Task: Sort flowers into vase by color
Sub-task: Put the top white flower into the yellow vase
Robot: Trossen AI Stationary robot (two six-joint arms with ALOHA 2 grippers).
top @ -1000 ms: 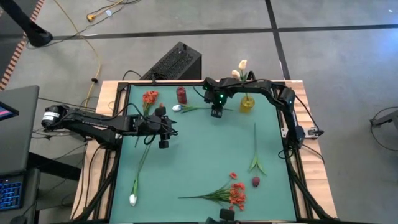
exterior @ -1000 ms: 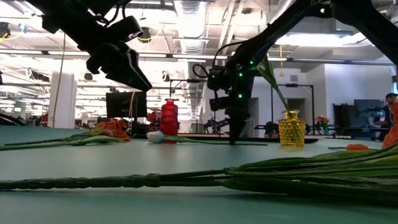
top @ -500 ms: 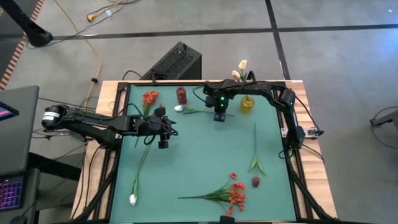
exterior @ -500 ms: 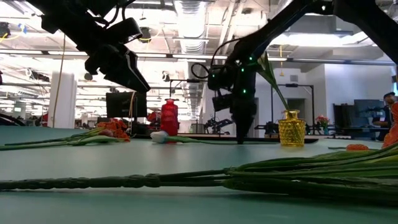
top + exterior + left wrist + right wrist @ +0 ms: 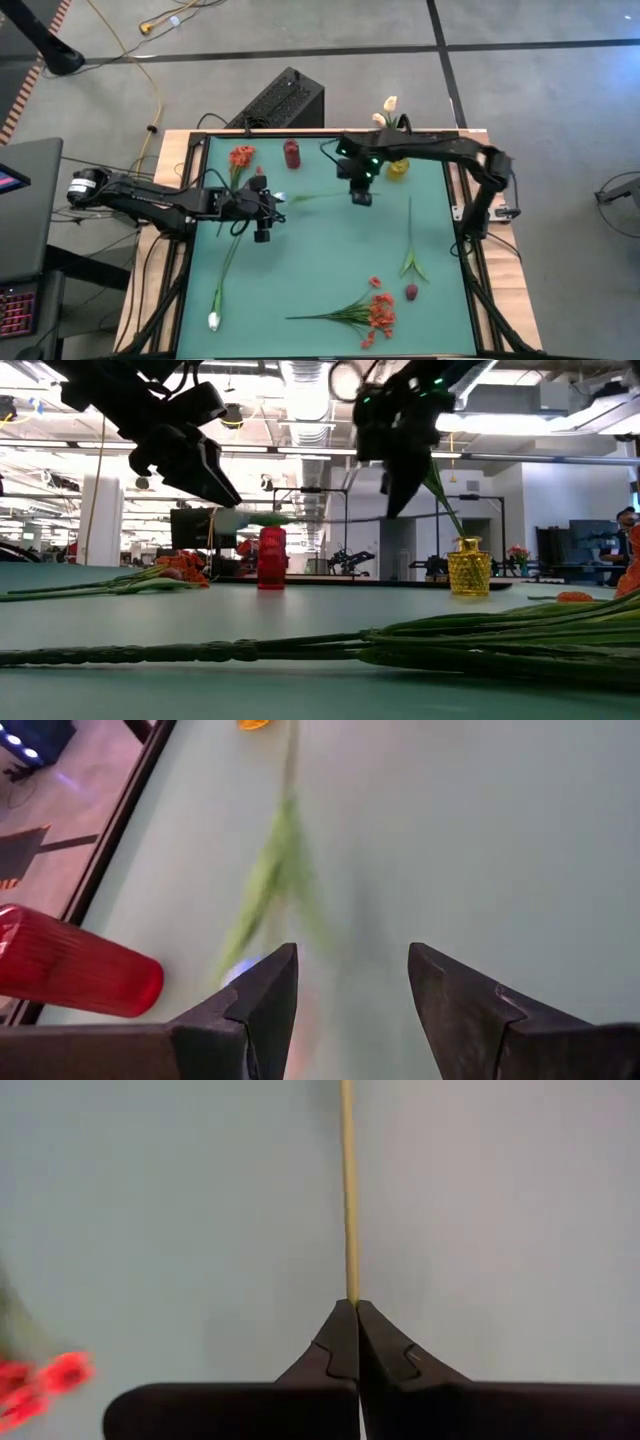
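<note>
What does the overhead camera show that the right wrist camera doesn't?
Only the overhead view shows the whole table, the left gripper open, the yellow vase, the red vase, and the white bud at the end of the lifted flower. Only the right wrist view shows the fingers pinched tight on the bare stem. Both show the right gripper holding that stem.

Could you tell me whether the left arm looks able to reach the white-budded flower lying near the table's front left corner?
Probably yes. The white-budded flower lies alone on the green table, with nothing over its bud. The left end effector hovers open and empty, up the same stem line.
</note>
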